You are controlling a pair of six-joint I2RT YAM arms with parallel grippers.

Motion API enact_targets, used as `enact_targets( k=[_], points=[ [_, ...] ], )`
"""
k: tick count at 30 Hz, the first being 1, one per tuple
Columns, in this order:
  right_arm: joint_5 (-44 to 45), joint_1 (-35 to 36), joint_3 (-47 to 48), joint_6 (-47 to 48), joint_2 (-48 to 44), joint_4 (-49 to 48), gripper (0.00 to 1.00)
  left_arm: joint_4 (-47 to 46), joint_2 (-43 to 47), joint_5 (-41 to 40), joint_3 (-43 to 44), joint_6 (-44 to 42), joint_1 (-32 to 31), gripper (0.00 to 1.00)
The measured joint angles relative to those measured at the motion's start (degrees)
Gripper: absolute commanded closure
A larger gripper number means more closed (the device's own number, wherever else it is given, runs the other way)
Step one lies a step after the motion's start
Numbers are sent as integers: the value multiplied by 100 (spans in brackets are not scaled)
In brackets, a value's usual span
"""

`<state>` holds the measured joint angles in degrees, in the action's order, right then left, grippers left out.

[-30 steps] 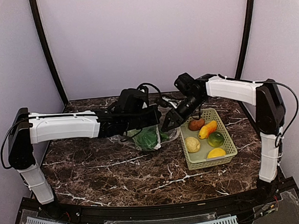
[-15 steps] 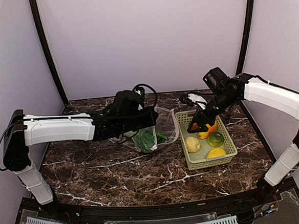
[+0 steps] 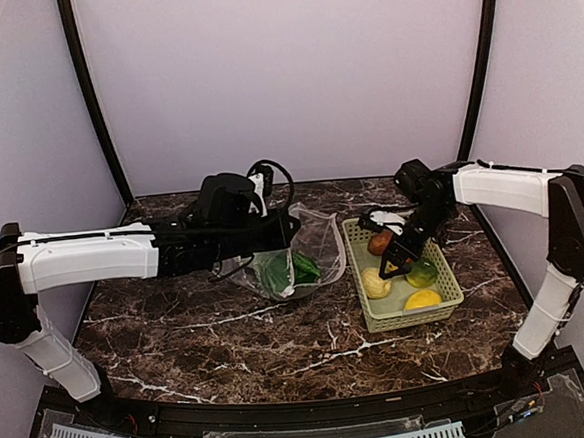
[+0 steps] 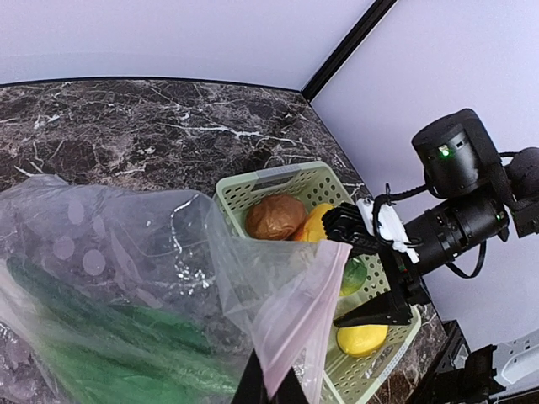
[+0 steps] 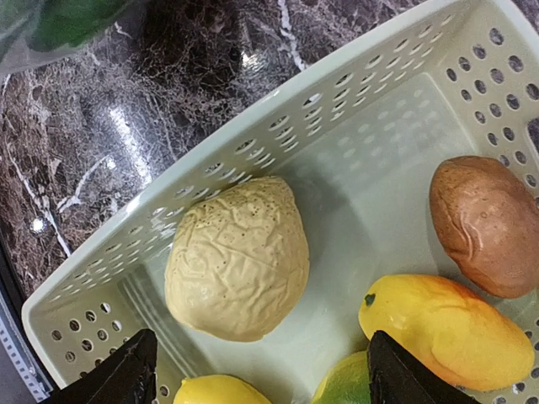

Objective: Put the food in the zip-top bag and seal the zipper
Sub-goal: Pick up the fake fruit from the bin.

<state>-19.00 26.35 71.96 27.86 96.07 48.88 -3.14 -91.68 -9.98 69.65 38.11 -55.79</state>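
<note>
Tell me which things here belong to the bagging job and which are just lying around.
Job:
zip-top bag, pinched by the left tool
greens inside it
tan bumpy lump
brown piece
orange fruit
lime
lemon

Lying about:
light green basket holding the loose food
marble table

I see the clear, dotted zip-top bag (image 3: 314, 240) held up by its rim in my left gripper, mouth open (zipper (image 4: 303, 303) unsealed), green vegetables (image 3: 286, 270) inside. The tan bumpy lump (image 5: 236, 257), brown fruit (image 5: 484, 223), orange fruit (image 5: 446, 328), lime (image 3: 423, 271) and lemon (image 3: 422, 298) lie in the basket (image 3: 411, 318).
</note>
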Motion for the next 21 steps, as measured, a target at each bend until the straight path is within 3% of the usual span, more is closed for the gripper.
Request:
enact_targets(
  k=[8, 16, 21],
  points=[
    [-190, 4, 219, 131, 785, 2, 16, -61, 398, 44, -557, -52, 4, 99],
    [-575, 55, 424, 184, 1176, 39, 26, -155, 400, 146, -649, -52, 22, 99],
    [-767, 68, 597, 195, 1204, 68, 40, -153, 400, 162, -651, -52, 39, 99]
  ],
)
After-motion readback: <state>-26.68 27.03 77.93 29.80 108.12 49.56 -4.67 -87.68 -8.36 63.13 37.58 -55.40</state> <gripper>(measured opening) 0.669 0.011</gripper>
